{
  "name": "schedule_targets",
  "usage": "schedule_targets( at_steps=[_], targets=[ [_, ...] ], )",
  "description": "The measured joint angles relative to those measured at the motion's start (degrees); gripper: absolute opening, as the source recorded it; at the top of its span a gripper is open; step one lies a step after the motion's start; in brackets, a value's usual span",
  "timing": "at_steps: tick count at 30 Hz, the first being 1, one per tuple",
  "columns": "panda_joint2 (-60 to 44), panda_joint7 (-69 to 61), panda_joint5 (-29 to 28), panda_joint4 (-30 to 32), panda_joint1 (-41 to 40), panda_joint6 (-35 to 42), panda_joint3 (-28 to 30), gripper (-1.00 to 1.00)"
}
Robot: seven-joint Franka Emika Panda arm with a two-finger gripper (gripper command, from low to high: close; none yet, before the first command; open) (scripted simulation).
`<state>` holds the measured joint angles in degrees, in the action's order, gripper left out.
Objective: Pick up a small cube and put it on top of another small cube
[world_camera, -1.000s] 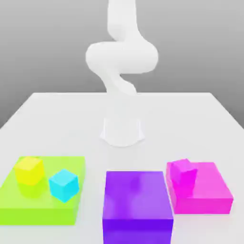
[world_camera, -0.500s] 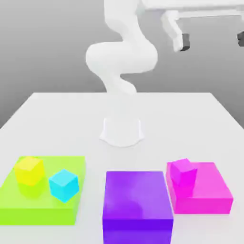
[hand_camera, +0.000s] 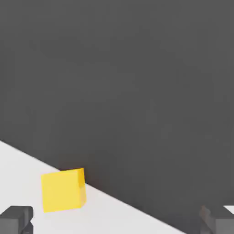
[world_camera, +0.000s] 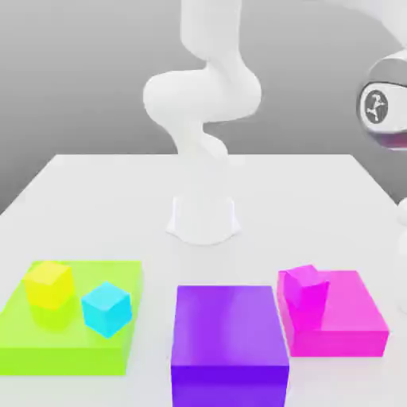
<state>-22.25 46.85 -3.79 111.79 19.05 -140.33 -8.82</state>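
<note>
Reaching Wide With an Empty Grip, One Yellow Cube Near the Edge

We start with the white table (world_camera: 143,191), the broad base under everything. The robot arm (world_camera: 203,95) stands upon it, its hand (world_camera: 387,103) over at the exterior view's right, away from the coloured blocks; we take that as a reach for something on that side.

Next come the blocks. The green slab (world_camera: 79,362) lies low and flat, a stage for two cubes. The purple block (world_camera: 230,385) sits between the slabs with a bare top, and the pink slab (world_camera: 350,342) carries one cube of its own.

Our gripper (hand_camera: 115,220) is spread, with nothing pinched between its fingers (hand_camera: 14,220); that suits an approach, since a cube has to fit between them before they close.

Smallest are the cubes. On the green slab, the yellow cube (world_camera: 49,284) and the cyan cube (world_camera: 106,309) sit apart; the magenta cube (world_camera: 307,288) is on the pink slab. The hand view shows a yellow block (hand_camera: 63,190) on white by a dark expanse, off to one side of the grip. We judge it the likely pick, which calls for centring first; closing off-centre could nudge it away. Which cube should receive it, we cannot tell.
</note>
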Motion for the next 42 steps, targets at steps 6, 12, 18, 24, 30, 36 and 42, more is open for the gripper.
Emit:
schedule_targets(
  at_steps=[6,12,18,24,30,36,42],
  targets=[
    [-12.49,2.11,-3.79,-3.66,4.79,-2.48,0.65,0.0],
    [-18.32,2.74,-4.83,-5.2,5.65,-6.33,1.45,-1.0],
    [-15.48,2.29,-4.15,-4.47,5.47,-4.21,1.11,-1.0],
    [-3.55,-8.29,-2.48,4.44,1.64,-1.06,-1.95,-1.0],
    [8.92,-25.12,0.78,16.42,-2.6,-0.69,-4.89,-1.0],
    [21.72,-43.3,5.44,28.42,-4.48,-0.25,-5.76,-1.0],
    [34.44,-60.58,8.58,40.37,-2.4,0.33,-3.14,-1.0]
  ],
)
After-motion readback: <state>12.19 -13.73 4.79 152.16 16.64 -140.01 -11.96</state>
